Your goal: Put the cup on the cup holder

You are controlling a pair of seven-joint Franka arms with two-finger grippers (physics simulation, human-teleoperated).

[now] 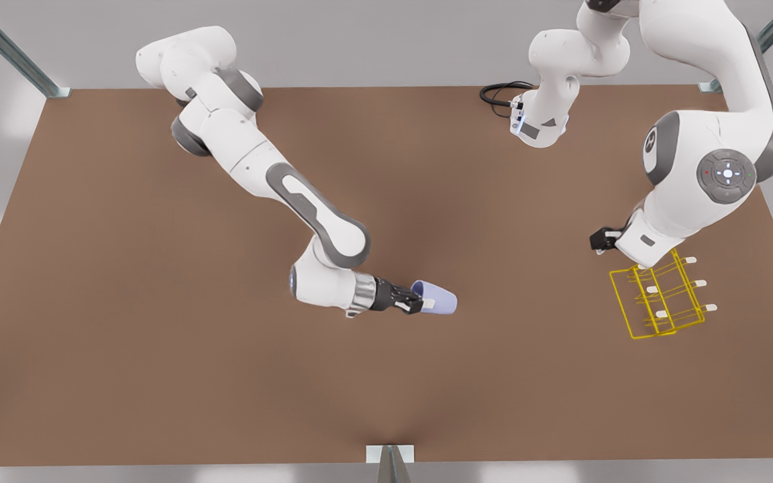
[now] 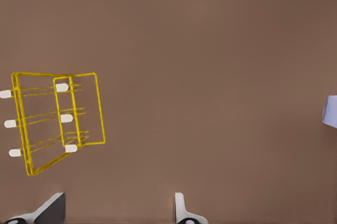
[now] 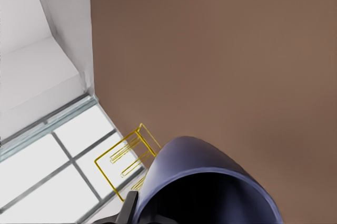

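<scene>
The cup [image 3: 210, 182] is looming right up against the right wrist camera, its dark hollow mouth facing the lens; it is a plain lavender-blue tapered thing with no handle. The front view is showing what that close look hides: the right end effector [image 1: 420, 303] is clamping its fingers on the cup's rim, the cup lying sideways near the middle of the brown worktop [image 1: 158, 349]. One cup, one cup holder [image 1: 658, 298], two arms. The holder is a yellow wire rack sitting well apart, toward the front view's right, and the left wrist view is showing six white-tipped prongs on it. The left end effector [image 2: 118, 208] is hanging above the rack with its fingers spread wide, gripping nothing.
</scene>
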